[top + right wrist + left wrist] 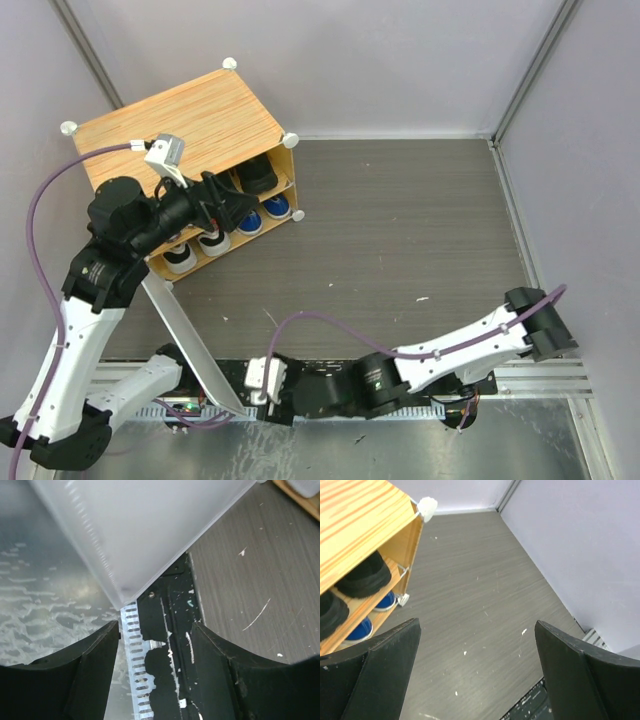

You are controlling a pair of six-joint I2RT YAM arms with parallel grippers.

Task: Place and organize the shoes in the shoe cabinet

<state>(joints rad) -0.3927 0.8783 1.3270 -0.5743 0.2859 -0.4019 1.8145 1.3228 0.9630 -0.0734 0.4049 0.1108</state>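
Shoe cabinet (pixel 180 125): at ten o'clock on the table (pixel 420 220) in the top view, its white door (pixel 190 345) swung open toward six o'clock.
Shoes: black pair (pixel 255 175) on the upper shelf, blue pair (pixel 250 220) under it. The black-and-white pair (pixel 180 258) shows only from above.
Left gripper (pixel 477 625): jaws spread wide, empty, just in front of the shelves.
Right gripper (pixel 156 626): jaws apart, nothing held, beneath the door's corner.
Hidden: the left arm (pixel 120 225) covers the upper shelf's left half.

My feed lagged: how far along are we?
Done: in the cabinet, black shoes on the upper shelf, blue shoes and black-and-white shoes below; none visible outside. In hand: nothing, left gripper and right gripper open. Left: the white door stands open, perhaps to shut.
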